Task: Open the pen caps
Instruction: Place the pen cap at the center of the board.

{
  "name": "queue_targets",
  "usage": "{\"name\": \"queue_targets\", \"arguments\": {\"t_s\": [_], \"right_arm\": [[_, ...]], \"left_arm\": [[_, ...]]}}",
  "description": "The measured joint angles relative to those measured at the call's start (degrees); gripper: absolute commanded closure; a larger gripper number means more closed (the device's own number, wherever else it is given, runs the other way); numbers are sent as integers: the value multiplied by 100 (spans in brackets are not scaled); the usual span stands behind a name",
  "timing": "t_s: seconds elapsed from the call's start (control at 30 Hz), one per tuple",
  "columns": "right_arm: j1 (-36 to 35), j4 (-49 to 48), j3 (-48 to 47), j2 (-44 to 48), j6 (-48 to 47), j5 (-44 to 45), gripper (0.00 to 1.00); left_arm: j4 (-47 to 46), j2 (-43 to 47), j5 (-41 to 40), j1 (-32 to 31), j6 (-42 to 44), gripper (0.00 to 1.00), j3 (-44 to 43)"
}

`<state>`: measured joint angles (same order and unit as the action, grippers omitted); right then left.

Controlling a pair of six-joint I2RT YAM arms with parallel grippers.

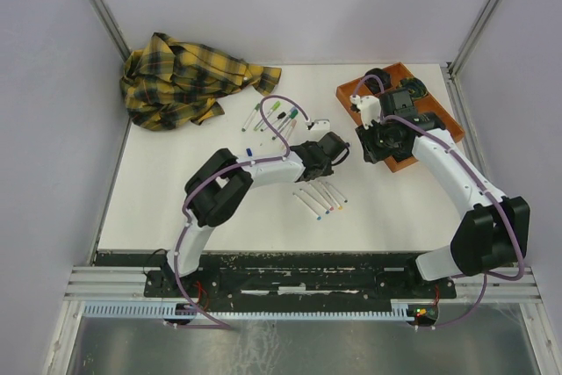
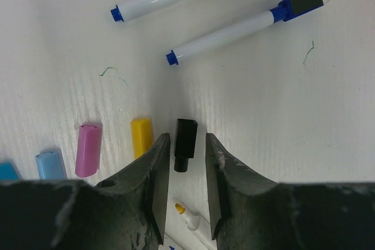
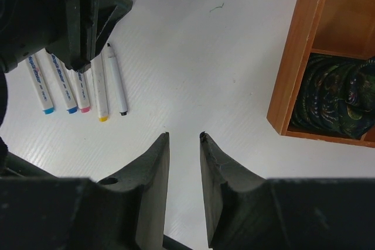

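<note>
A black pen cap (image 2: 186, 143) lies on the white table between the tips of my left gripper (image 2: 187, 136), whose jaws stand open with a gap on each side of it. To its left lie a yellow cap (image 2: 141, 136), a pink cap (image 2: 88, 149) and a light blue cap (image 2: 50, 164) in a row. Several uncapped pens (image 3: 102, 86) lie side by side under the left gripper (image 1: 341, 152). My right gripper (image 3: 184, 135) hovers open over bare table, holding nothing, beside the tray.
Two blue-capped pens (image 2: 222, 33) lie beyond the caps. More capped pens (image 1: 272, 116) lie toward the back. An orange tray (image 3: 296, 57) with dark round objects (image 3: 334, 100) stands at the right. A yellow plaid cloth (image 1: 189, 76) is bunched at the back left.
</note>
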<state>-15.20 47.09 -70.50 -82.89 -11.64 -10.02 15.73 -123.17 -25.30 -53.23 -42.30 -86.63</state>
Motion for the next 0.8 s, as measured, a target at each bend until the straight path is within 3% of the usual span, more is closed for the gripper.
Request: {"name": "queue_targets", "arguments": {"t_s": [0.13,0.3,0.6,0.8], "right_arm": [[0,0,2,15,2,-31,65],[15,-2,4,55,2,-66,65],[31,-9,13,131,0,-267,66],[31,-4,13,146,-24,-479,66]], "left_arm": [[-59,120,44,0,57,63,81],[-413,874,151,0,234,63,675],[-1853,3053,-11,0,743,63,2811],[-2610,4076,-623,2,1150,45,4170]]}}
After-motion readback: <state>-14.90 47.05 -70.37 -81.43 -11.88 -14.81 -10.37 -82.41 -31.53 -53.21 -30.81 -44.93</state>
